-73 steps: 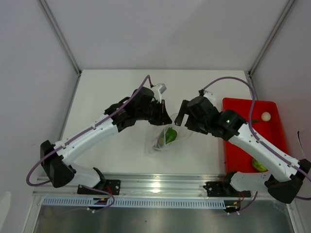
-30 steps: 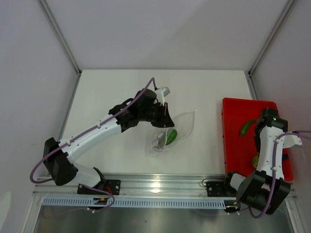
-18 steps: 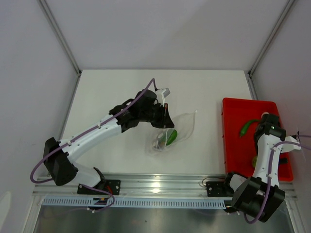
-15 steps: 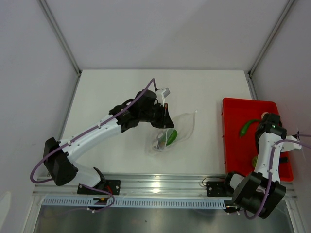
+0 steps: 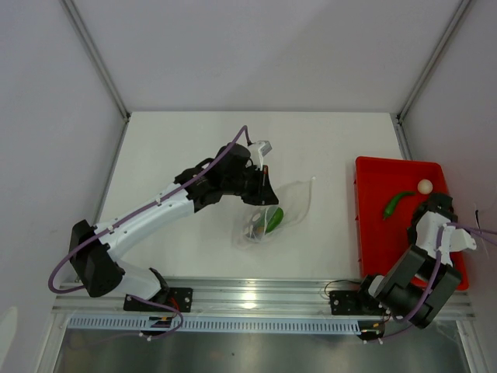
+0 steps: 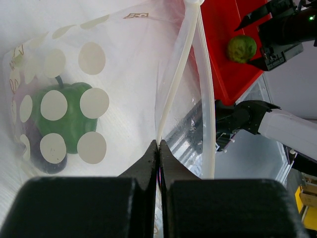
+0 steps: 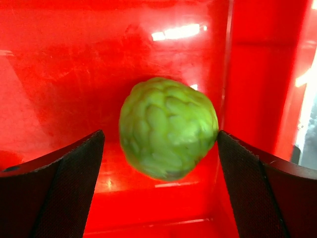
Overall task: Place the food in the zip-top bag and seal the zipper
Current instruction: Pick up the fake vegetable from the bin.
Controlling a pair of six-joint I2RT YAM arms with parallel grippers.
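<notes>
**Bag mouth held open while the next piece is straddled**

The zip-top bag (image 5: pixel 273 216) lies on the white table (image 5: pixel 178 148) at the centre of the overhead view, its mouth turned toward the right of the frame. A green pepper-shaped piece (image 6: pixel 64 119) and a dark purple piece (image 6: pixel 47 159) already sit at its closed end, at the left of the left wrist view. The left gripper (image 6: pixel 158 147) has its fingers pressed together on one lip of the mouth, along the pale zipper strip (image 6: pixel 179 64). The pinch appears meant to lift that lip off the other so that the opening gapes.

At the right edge of the overhead view, the red tray (image 5: pixel 373 233) holds the remaining food. The whitish ball (image 5: pixel 424 186) and the darker green long piece (image 5: pixel 396 202) lie in its upper part. The bumpy bright green ball (image 7: pixel 168 129) lies close beside a tray wall. The right gripper (image 7: pixel 159 136) hangs over this ball with its fingers spread wide, one on each side and not closed on it, which suggests a grasp in preparation. The nearby wall probably leaves little room for the finger on that side. The zipper is not yet sealed.
</notes>
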